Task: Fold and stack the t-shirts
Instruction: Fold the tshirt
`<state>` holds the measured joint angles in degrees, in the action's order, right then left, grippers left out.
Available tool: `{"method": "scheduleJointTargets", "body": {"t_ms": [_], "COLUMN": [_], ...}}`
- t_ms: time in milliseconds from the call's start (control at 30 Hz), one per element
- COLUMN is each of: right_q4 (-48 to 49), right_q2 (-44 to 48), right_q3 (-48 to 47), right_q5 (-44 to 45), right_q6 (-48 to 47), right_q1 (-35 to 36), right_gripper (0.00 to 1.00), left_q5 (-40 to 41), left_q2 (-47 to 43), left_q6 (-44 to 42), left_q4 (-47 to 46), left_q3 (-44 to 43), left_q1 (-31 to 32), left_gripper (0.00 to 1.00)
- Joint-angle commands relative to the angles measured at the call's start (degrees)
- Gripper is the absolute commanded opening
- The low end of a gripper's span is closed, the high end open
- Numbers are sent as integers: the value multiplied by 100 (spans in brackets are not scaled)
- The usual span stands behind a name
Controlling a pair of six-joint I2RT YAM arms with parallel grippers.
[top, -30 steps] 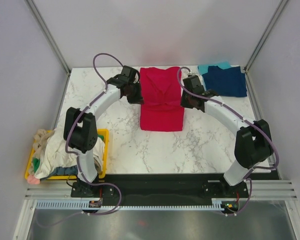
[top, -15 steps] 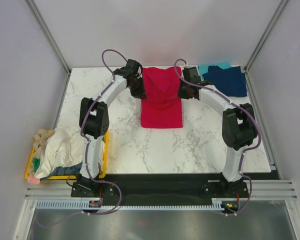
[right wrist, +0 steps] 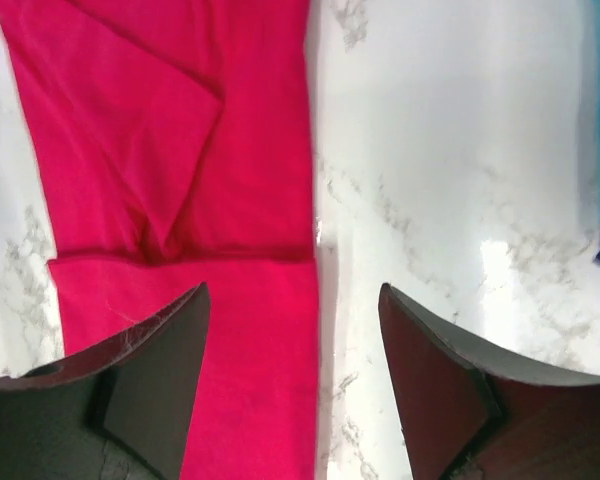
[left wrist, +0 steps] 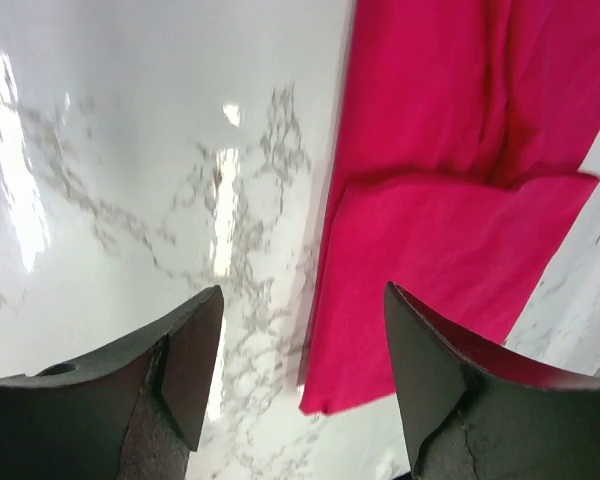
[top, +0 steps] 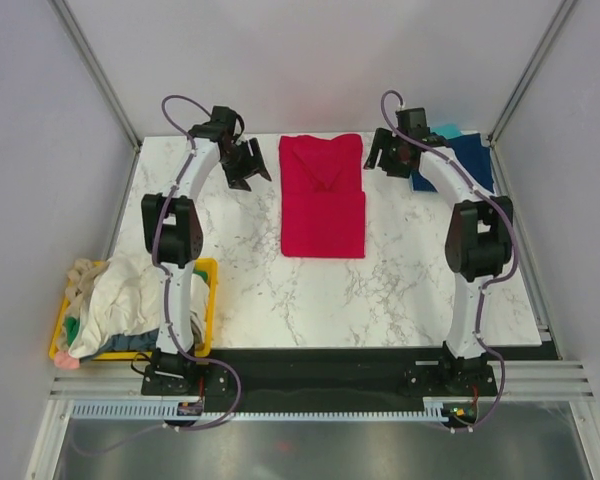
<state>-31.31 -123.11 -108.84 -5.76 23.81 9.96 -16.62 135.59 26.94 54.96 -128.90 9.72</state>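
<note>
**Both claws released beside a folded red tee**

At the left edge, off the desk's near left corner, a yellow bin (top: pixel 211 290) holds a loose heap of garments; a cream t-shirt (top: pixel 128 292) lies crumpled on top and spills over the rim, with scraps of green (top: pixel 72 328) and blue cloth (top: pixel 130 343) showing beneath it.

The left claw (top: pixel 248 166) (left wrist: pixel 300 300) is at the far left of the marble desk (top: pixel 400 290), its jaws spread wide and nothing between them; its wrist view shows the shirt's left edge between the two fingers, with marble on the left and red cloth on the right.

The crimson t-shirt (top: pixel 323 200) (left wrist: pixel 430 200) (right wrist: pixel 230 150) lies flat at the middle of the desk, towards the far side; it is folded into a narrow rectangle running from near to far, with a cross-wise fold edge about halfway along and a flap of cloth tucked in on the far half; neither claw touches it.

The right claw (top: pixel 385 156) (right wrist: pixel 293 300) is at the shirt's far right corner, likewise released and empty; in its wrist view the shirt's right edge runs up between the two fingers, red cloth on one side and marble on the other.

In the far right corner of the desk a navy t-shirt (top: pixel 470 162) lies folded on top of a teal t-shirt (top: pixel 445 130), whose edge shows along the far side; the right arm crosses part of this stack, which lies apart from the red shirt.
</note>
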Motion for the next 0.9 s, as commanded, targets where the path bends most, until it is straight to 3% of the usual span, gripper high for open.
{"method": "scheduleJointTargets", "body": {"t_ms": [0,133,200,333,533,867], "right_q4": [141,967,1547,2225,2664,2920], "right_q2": [962,1868,2290,2721,2705,2353], "right_q3": [1366,3216,4215,5354,5961,6111], "right_q5": [-696,-1479,-2057,-2455,-2465,-2518], "right_q6": [61,422,615,905,967,932], "right_q1": [129,138,138,156,173,173], "right_gripper": [76,76,76,75,72,67], "left_q5": [-245,-762,-842,-781,-842,-930], "left_q2": [-988,-2184,-2764,-3389,-3557,-3179], "left_q6": [-22,153,311,522,944,1182], "left_q4": [-307,-1597,-1909,-2594,-3675,-4713], "left_q3": [986,3522,4151,5512,6639,7125], "left_q1": [259,346,417,645,724,874], "left_gripper": [72,71,70,68,54,47]}}
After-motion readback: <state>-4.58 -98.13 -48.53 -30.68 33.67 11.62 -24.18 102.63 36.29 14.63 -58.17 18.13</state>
